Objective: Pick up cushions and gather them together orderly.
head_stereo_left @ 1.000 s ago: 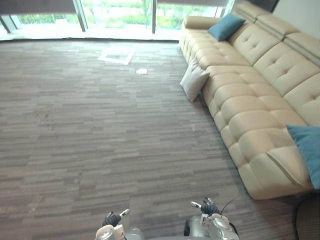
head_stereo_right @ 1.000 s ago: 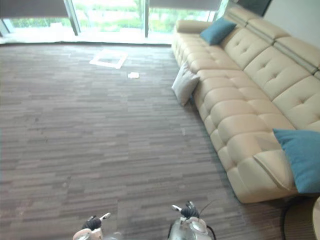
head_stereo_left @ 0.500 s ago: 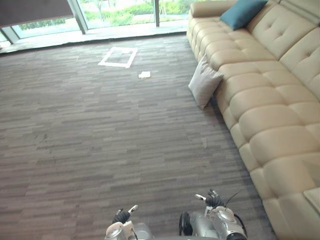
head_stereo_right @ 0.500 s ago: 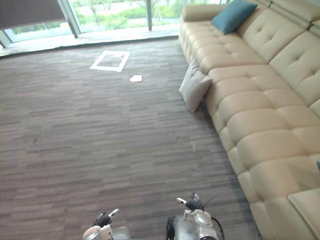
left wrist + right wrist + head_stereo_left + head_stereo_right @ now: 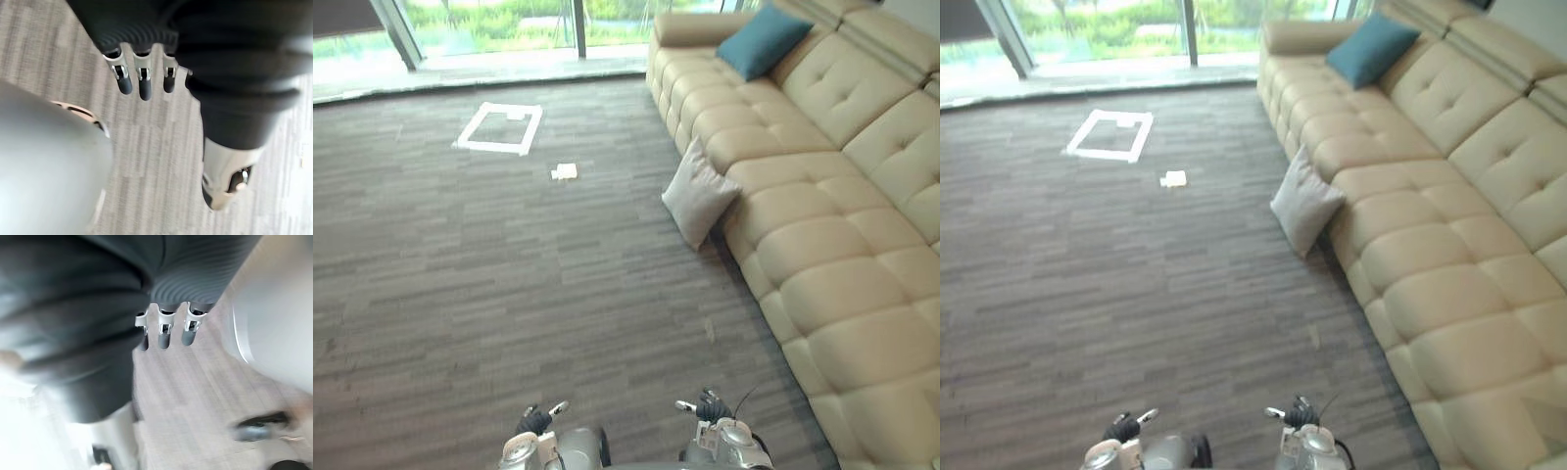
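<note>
Cushions: a light grey square fabric cushion (image 5: 699, 200) stands on the grey striped carpet (image 5: 509, 284), leaning against the front of the long beige tufted leather sofa (image 5: 822, 235). A teal fabric cushion (image 5: 763, 41) rests on the sofa's far seat, propped against the backrest near the armrest.
Hands: the left hand (image 5: 145, 85) and the right hand (image 5: 163, 335) both hang low with fingers straight and relaxed over the carpet, holding nothing.
Step in hand: most likely the approach, as both cushions lie well apart from the hands (the grey one is the nearer).
Next move: probably closing on the grey cushion, stooping, and taking it with a broad grasp, since soft fabric gives under the fingers.
Floor marks: a white tape square (image 5: 499, 128) and a small white scrap (image 5: 565, 171), well apart from the cushions.
</note>
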### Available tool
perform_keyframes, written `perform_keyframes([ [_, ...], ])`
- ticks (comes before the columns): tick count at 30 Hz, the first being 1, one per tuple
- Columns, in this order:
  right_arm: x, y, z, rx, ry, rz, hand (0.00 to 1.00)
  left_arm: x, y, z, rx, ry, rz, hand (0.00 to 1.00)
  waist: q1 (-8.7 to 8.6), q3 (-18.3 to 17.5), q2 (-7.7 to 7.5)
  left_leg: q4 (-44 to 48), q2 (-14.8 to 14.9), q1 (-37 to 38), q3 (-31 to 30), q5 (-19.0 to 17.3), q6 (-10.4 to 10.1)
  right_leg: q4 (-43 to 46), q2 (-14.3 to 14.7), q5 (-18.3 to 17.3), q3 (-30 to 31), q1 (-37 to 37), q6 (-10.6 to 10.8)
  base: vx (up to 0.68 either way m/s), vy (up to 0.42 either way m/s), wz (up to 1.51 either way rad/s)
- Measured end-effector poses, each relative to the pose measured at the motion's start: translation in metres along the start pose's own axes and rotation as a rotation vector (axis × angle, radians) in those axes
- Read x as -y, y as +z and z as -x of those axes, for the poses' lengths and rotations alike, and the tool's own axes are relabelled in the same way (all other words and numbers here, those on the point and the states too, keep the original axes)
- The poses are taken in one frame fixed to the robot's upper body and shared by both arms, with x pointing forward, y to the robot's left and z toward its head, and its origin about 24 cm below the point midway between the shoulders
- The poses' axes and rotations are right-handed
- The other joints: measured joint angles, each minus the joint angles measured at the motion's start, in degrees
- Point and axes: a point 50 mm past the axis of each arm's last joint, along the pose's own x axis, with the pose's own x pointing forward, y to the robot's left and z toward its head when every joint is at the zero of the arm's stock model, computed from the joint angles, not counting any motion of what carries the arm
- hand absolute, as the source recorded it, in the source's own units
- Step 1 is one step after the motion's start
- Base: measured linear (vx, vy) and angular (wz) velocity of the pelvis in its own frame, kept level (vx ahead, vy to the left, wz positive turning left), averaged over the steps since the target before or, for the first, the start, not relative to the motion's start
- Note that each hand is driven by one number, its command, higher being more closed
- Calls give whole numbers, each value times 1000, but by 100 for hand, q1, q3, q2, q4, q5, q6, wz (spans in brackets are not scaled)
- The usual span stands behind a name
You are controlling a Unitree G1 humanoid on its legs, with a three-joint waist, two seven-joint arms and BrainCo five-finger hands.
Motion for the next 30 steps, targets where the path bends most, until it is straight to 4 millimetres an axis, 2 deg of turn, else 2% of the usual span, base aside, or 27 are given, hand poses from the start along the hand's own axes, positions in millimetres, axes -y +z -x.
perform_keyframes([
  [2, -1, 6, -1, 23, 3, 2, 0, 2, -1, 0, -5, -4, 0, 0, -38, 1, 6, -421, 0, 460, -8, -78, -40, -704, 16, -202, -555, -442, -111, 469, 37, 17],
  [3, 1, 9, -2, 37, 1, 4, 0, 2, -1, 0, -7, -4, 0, 0, -84, 4, 7, -583, 5, 655, -19, -77, -41, -1584, 57, -185, -911, -621, -131, 502, -23, 26],
  [5, 2, 13, -2, 50, -3, 7, 0, 2, -4, 1, -17, -2, 1, 0, -151, 1, 7, -810, -3, 935, -15, -90, -63, -3199, 244, 258, -1120, -687, -153, 495, -68, 33],
  [7, 2, 13, -3, 51, -2, 5, 0, -1, -9, 2, -27, 5, 0, 0, -220, 5, -25, -987, -63, 1261, -123, -208, -250, -4076, 364, 681, -1039, -677, -144, 493, -121, 44],
  [8, 3, 11, -2, 45, -2, 5, 0, -3, -12, 3, -32, 13, 10, 0, -232, -29, -85, -995, -137, 1575, -253, -375, -365, -3965, 421, 929, -785, -686, -582, 622, -181, 38],
  [9, 4, 13, -2, 52, -4, 6, 0, -1, -16, 4, -44, 10, 25, 0, -230, -50, -27, -865, -85, 1708, -320, -398, -369, -3573, 437, 1076, -739, -707, -727, 733, -241, 27],
  [10, 6, 14, -2, 55, -10, 9, 0, 4, -20, 5, -54, 4, 41, 0, -223, -123, 153, -249, 133, 1545, -392, -396, -372, -3252, 536, 724, -787, -694, -778, 731, -270, 12],
  [11, 7, 15, -2, 56, -12, 10, 0, 8, -21, 5, -54, -5, 43, 0, -234, -150, 274, 564, 329, 1191, -487, -360, -434, -3239, 635, 553, -829, -594, -816, 722, -275, -4],
  [12, 7, 15, -2, 59, -12, 8, 0, 10, -20, 6, -50, -3, 72, 0, -234, -152, 404, 1847, 594, 650, -650, -29, -830, -3276, 802, 352, -864, -424, -882, 629, -230, -18],
  [13, 7, 16, -2, 60, -12, 7, 0, 11, -19, 6, -49, -3, 89, 0, -232, -138, 462, 2568, 724, 355, -773, 345, -988, -3315, 916, 271, -860, -309, -930, 638, -161, -45],
  [14, 6, 14, -2, 54, -10, 7, 0, 10, -21, 6, -51, 4, 108, 0, -192, -104, 523, 3810, 1026, -201, -819, 652, -1226, -3448, 1159, 125, -772, -10, -1032, 519, -94, -53],
  [15, 4, 13, -2, 47, -9, 4, 0, 8, -17, 6, -34, 7, 117, 0, -187, -32, 540, 4436, 1196, -473, -748, 582, -1153, -3594, 1286, 27, -685, 331, -1064, 616, -72, -56],
  [17, -1, 9, -1, 30, 2, -8, 0, 0, -9, 5, -2, 26, 112, 0, -169, 51, 349, 4757, 1274, -959, -483, 269, -976, -4021, 1336, -44, -518, 981, -1064, 610, -66, -37],
  [18, -3, 4, 0, 14, 3, -17, 0, -3, -5, 4, 16, 31, 114, 0, -149, 22, 187, 4476, 1314, -1329, -164, 72, -839, -4433, 1320, -6, -373, 1343, -1008, 645, -55, -50],
  [19, -3, 3, 0, 8, 1, -31, 0, -2, -1, 4, 30, 30, 121, 0, -64, 16, 139, 3902, 1310, -1662, 32, -109, -763, -4725, 1309, 52, -222, 1671, -919, 533, -19, -56],
  [20, -2, 2, 0, 3, -3, -38, 0, -1, 1, 3, 37, 27, 122, 0, -25, 21, 130, 3572, 1288, -1766, 85, -124, -747, -4830, 1303, 64, -148, 1778, -898, 525, 68, -72],
  [21, 0, 0, 0, -11, -16, -61, 0, 2, 4, 3, 46, 19, 120, 0, 69, 33, 105, 2493, 1168, -1917, 111, -99, -764, -5017, 1254, 66, -13, 1973, -879, 483, 149, -71],
  [22, 0, -2, 0, -17, -18, -65, 0, 3, 5, 2, 45, 14, 115, 0, 93, 16, 112, 1268, 903, -1970, -146, 163, -789, -5135, 1171, 25, 82, 2121, -723, 469, 184, -68],
  [23, 0, -2, 0, -18, -19, -65, 0, 4, 4, 2, 40, 12, 114, 0, 93, 8, 127, 785, 816, -1973, -292, 371, -800, -5172, 1139, 4, 112, 2165, -677, 442, 239, -78],
  [24, 2, -5, 0, -28, -24, -61, 0, 5, 0, 3, 26, 10, 117, 0, 96, -40, 206, 87, 650, -1963, -620, 1521, -816, -5193, 1104, -143, 267, 2250, -403, 433, 266, -62],
  [25, 0, -9, 1, -44, -20, -61, 0, 0, 3, 2, 31, 21, 107, 0, 64, -112, 82, 190, 501, -1931, -576, 1456, -597, -5185, 904, -196, 353, 2305, -278, 436, 276, -53],
  [26, -1, -12, 2, -50, -15, -62, 0, 0, 5, 1, 34, 21, 99, 0, 37, -154, 29, 203, 451, -1921, -498, 1324, -514, -5124, 803, -180, 364, 2296, -244, 448, 277, -35],
  [27, -1, -15, 3, -59, -19, -67, 0, 2, 8, 0, 44, 8, 71, 0, 97, -171, -34, 299, 411, -1848, -302, 1108, -444, -4900, 676, -147, 431, 2207, -189, 466, 312, -58],
  [29, -1, -15, 3, -57, -23, -66, 0, 3, 7, 0, 38, 3, 35, 0, 116, -177, -4, 423, 389, -1538, -32, 731, -343, -3845, 508, -149, 552, 1861, -183, 391, 292, -69],
  [30, 0, -13, 3, -48, -25, -64, 0, 3, 4, 1, 30, -1, 5, 0, 91, -183, -1, 402, 351, -1340, 70, 580, -311, -2978, 419, -98, 606, 1515, -95, 209, 177, -54],
])
